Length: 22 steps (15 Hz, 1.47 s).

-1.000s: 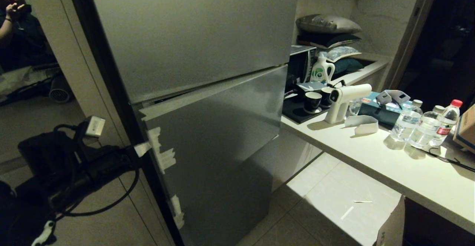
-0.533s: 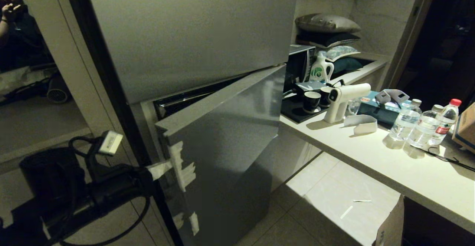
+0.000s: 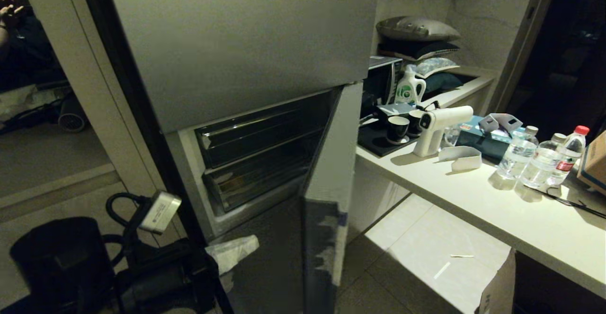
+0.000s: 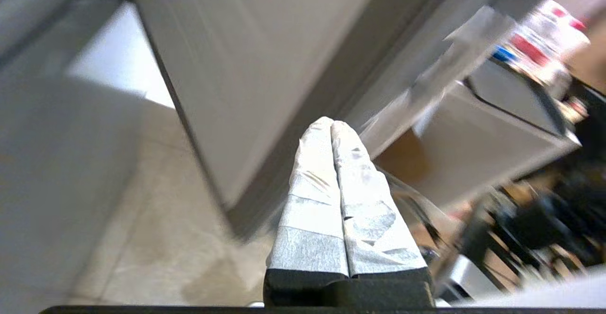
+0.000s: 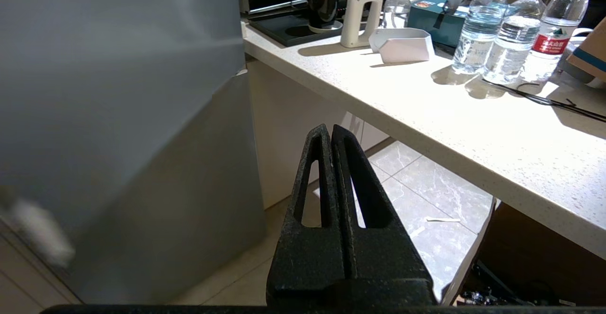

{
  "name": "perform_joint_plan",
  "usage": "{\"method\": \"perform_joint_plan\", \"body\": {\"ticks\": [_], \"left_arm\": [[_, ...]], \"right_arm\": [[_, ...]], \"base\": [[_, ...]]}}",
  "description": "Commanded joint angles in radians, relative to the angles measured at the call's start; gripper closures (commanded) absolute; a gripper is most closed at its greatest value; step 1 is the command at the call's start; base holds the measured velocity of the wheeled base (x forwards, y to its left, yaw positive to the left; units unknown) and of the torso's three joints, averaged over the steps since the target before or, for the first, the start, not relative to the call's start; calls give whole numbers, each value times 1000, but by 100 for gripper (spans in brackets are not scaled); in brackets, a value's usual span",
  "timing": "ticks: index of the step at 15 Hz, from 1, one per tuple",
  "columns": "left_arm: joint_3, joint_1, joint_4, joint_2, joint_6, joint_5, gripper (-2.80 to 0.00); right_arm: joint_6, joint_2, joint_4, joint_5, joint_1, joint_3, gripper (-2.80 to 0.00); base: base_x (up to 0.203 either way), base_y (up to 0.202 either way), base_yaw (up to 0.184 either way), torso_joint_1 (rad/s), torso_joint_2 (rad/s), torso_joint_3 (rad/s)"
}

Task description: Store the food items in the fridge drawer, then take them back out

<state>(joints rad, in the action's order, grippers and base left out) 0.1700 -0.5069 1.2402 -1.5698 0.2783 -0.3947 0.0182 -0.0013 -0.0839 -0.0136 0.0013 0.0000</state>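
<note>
Here the grey fridge [image 3: 236, 39] has its lower door [image 3: 326, 181] swung wide, edge-on in the head view, with torn tape on its edge. Behind it two clear drawers [image 3: 255, 157] sit pushed in, one above the other; which of them is the deep fridge drawer cannot be told, and what they hold is too dark to make out. No food items can be picked out in any view.

The left gripper [image 3: 234, 252] is low at the fridge's lower left corner, its tape-wrapped fingers [image 4: 331, 195] pressed together and holding nothing. In the left wrist view the tips point toward a grey panel, apart from it; that picture is blurred.

The right gripper [image 5: 330, 131] has its black fingers closed flat against each other, empty, hanging over the tiled floor [image 5: 426, 195] between the door and the counter [image 5: 426, 110].

On the counter stand three water bottles [image 3: 544, 160], a white spray gun [image 3: 438, 129], black cups [image 3: 400, 129] on a dark tray and a detergent jug [image 3: 409, 89]. A cardboard box [image 3: 497, 285] sits on the floor below. A person [image 3: 9, 15] shows at the far upper left.
</note>
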Motion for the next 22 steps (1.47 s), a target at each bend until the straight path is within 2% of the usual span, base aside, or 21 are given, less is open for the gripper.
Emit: {"method": "perform_joint_plan", "body": {"ticks": [1, 2, 5, 7, 8, 11, 13, 15, 16, 17, 19, 20, 21, 22], "left_arm": [[-13, -45, 7, 52, 1, 10, 0], [-10, -45, 7, 71, 0, 30, 0], [34, -41, 5, 194, -4, 173, 0], [103, -37, -30, 318, -17, 314, 0], [129, -36, -87, 382, -45, 373, 0], [158, -35, -435, 639, -174, 527, 0], [146, -34, -774, 813, -212, 592, 0], [133, -10, -1040, 976, -227, 686, 0], [125, 46, -1121, 1029, -230, 718, 0], [117, 137, -1147, 1056, -233, 735, 0], [96, 403, -1182, 1132, -239, 755, 0], [75, 507, -1194, 1183, -248, 744, 0], [29, 582, -1201, 1248, -269, 694, 0], [-46, 614, -1198, 1279, -286, 619, 0]], "right_arm": [[0, 0, -1, 0, 0, 31, 0], [0, 0, -1, 0, 0, 31, 0], [0, 0, -1, 0, 0, 31, 0], [0, 0, -1, 0, 0, 31, 0], [0, 0, -1, 0, 0, 31, 0], [0, 0, -1, 0, 0, 31, 0], [0, 0, -1, 0, 0, 31, 0], [-15, 0, -1, 3, 0, 31, 0], [-15, 0, -1, 3, 0, 31, 0], [-15, 0, -1, 3, 0, 31, 0], [-15, 1, -1, 3, 0, 31, 0], [-15, 0, -1, 3, 0, 31, 0], [-12, 0, -1, 1, 0, 31, 0], [-4, 0, -1, 1, 0, 31, 0]], "base": [[0, 0, 0, 0, 0, 0], [0, 0, 0, 0, 0, 0], [0, 0, 0, 0, 0, 0], [0, 0, 0, 0, 0, 0], [0, 0, 0, 0, 0, 0], [0, 0, 0, 0, 0, 0], [0, 0, 0, 0, 0, 0], [0, 0, 0, 0, 0, 0], [0, 0, 0, 0, 0, 0], [0, 0, 0, 0, 0, 0], [0, 0, 0, 0, 0, 0], [0, 0, 0, 0, 0, 0], [0, 0, 0, 0, 0, 0], [0, 0, 0, 0, 0, 0]]}}
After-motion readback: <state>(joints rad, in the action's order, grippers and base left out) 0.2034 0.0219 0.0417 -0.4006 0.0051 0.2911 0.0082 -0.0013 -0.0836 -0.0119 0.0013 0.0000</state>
